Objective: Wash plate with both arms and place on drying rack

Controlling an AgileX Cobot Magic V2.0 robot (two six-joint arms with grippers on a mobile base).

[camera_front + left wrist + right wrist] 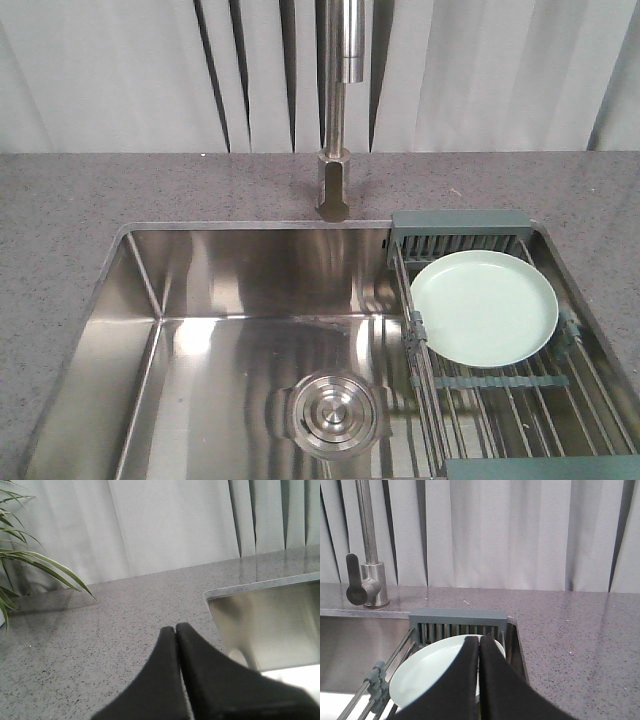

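A pale mint-green plate [484, 306] lies flat on the drying rack [520, 395], which spans the right end of the sink. The rack's slotted grey-green caddy [460, 236] stands just behind the plate. Neither arm shows in the front view. In the right wrist view my right gripper [479, 640] is shut with nothing in it, hovering in front of the plate [427, 672] and the caddy [458, 625]. In the left wrist view my left gripper [175, 628] is shut and empty above the grey counter [100, 640], left of the sink's corner [215, 600].
A steel tap [338, 110] rises behind the basin [250, 340], whose drain [332, 410] sits at the front middle. The tap's dark lever [354, 580] shows in the right wrist view. A green plant [20, 565] leans in at far left. Grey curtains hang behind.
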